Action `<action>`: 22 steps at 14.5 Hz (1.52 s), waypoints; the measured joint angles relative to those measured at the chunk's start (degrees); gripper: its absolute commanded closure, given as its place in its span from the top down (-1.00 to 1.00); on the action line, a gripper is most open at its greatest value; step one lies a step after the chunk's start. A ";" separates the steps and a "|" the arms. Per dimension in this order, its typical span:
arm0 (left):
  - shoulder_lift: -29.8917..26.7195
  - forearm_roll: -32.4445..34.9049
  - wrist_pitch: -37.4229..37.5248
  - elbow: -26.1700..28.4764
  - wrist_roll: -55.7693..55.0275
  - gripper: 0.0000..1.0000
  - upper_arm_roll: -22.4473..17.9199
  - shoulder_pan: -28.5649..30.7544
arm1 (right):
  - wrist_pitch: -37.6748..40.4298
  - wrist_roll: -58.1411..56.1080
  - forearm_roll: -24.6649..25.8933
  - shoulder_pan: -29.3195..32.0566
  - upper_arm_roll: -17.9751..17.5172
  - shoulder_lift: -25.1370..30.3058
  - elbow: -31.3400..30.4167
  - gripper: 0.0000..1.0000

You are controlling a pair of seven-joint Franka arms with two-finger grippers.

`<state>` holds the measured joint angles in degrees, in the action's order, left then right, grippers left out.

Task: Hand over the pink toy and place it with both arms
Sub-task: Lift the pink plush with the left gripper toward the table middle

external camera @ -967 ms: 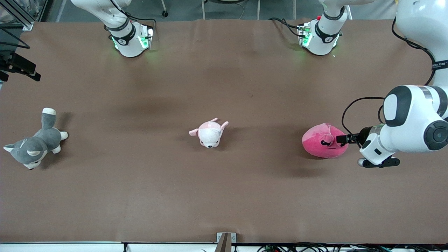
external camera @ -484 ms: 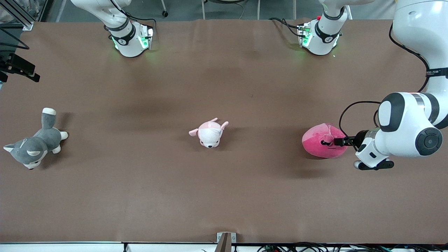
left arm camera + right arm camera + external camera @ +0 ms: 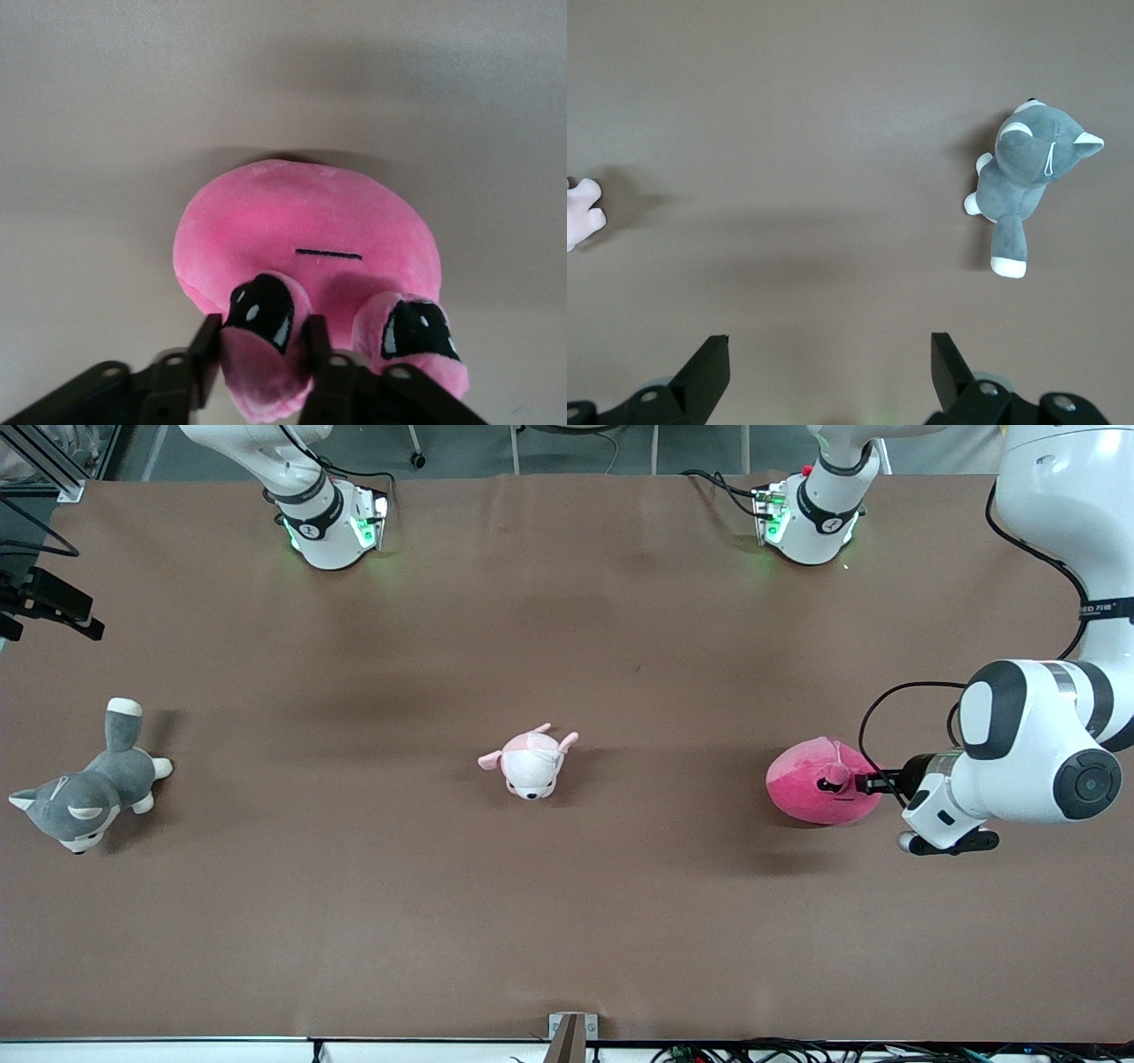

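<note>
Pink toy (image 3: 819, 793) rests on the brown desk (image 3: 567, 921) toward the left arm's end, roughly midway between the edge where the arm bases stand and the edge nearest the front camera, well clear of every corner. Left hand (image 3: 842, 783) is at the toy, reaching in from the desk edge at the left arm's end; its two fingers (image 3: 205, 345) are clamped on one of the toy's protruding lobes, which carries a black eye mark. In the left wrist view the toy (image 3: 306, 266) shows a rounded hot-pink body with a short black line on its surface and a second eye-marked lobe just beside the gripped one, outside the fingers. The toy's underside is in contact with the desk. Right hand (image 3: 828, 372) hangs in the air with its fingers (image 3: 709, 372) spread wide apart and nothing between them; the right arm waits, and its base and fingers show in the front view. The right wrist view looks down on the grey-and-white plush dog (image 3: 1023, 181), which lies on the desk (image 3: 833, 133). In the front view the dog (image 3: 84, 793) lies close to the desk edge at the right arm's end. A pale pink-and-white plush animal (image 3: 532, 762) lies near the desk centre, well apart from both the dog and the pink toy
</note>
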<state>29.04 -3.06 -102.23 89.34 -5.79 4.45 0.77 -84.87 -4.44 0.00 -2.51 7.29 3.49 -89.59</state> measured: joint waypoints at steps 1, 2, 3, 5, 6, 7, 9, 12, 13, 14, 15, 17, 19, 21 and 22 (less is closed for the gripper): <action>0.00 0.00 0.00 0.07 0.00 -0.70 0.01 0.00 | -0.04 0.00 0.00 0.01 0.02 0.00 -0.03 1.00; 0.00 0.00 0.00 0.18 0.00 -0.82 0.02 0.00 | -0.14 0.00 -0.01 0.01 0.03 0.00 -0.03 1.00; 0.00 0.00 0.00 0.28 0.00 -0.96 0.03 0.00 | -0.15 0.00 -0.01 0.01 0.02 0.00 -0.03 1.00; -0.03 0.00 0.00 0.31 0.00 -1.00 0.10 0.00 | -0.15 0.00 -0.01 0.01 0.01 0.00 -0.03 1.00; -0.16 0.00 0.00 0.28 0.00 -1.00 0.15 0.00 | -0.15 0.00 -0.01 0.01 0.03 0.00 -0.03 1.00; -0.46 0.00 0.00 0.22 0.00 -1.00 0.25 0.00 | -0.11 0.00 -0.03 0.01 0.04 0.00 -0.03 1.00; -1.72 0.00 0.49 0.02 -0.34 -1.00 0.60 -0.09 | 0.00 0.00 -0.04 -0.01 -0.08 0.00 -0.03 1.00; -5.48 -0.01 4.17 -1.16 -4.88 -1.00 3.27 -0.20 | -0.14 0.00 -0.04 0.05 0.05 0.00 0.01 1.00; -6.80 -0.02 6.06 -2.18 -7.50 -1.00 4.97 -0.26 | -0.14 0.00 -0.02 0.12 0.18 0.00 0.05 1.00; -7.89 -0.32 8.18 -3.49 -10.34 -1.00 6.90 -0.32 | -0.14 0.00 0.02 0.19 0.32 0.00 0.11 1.00; -8.72 -1.23 10.21 -5.27 -13.85 -1.00 9.13 -0.45 | -0.17 0.05 0.06 0.32 0.52 0.00 0.17 1.00; -9.60 -4.03 13.68 -9.01 -21.18 -1.00 12.84 -0.99 | -0.42 0.08 0.06 1.45 1.00 -0.12 0.13 1.00; -9.68 -5.43 14.95 -11.90 -28.44 -1.00 17.21 -1.36 | -1.42 0.05 0.04 3.12 1.27 -1.46 -0.10 1.00; -9.56 -5.63 14.97 -14.49 -36.60 -1.00 22.52 -2.08 | -3.63 -0.10 0.03 4.55 1.39 -5.23 -0.24 1.00; -9.50 -5.65 14.96 -15.64 -40.23 -1.00 24.83 -2.92 | -4.52 -0.18 0.00 4.83 1.41 -7.35 -0.22 1.00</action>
<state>19.55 -8.71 -87.27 73.70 -46.02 29.27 -2.15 -89.39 -4.63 0.00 2.32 8.71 -3.86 -89.81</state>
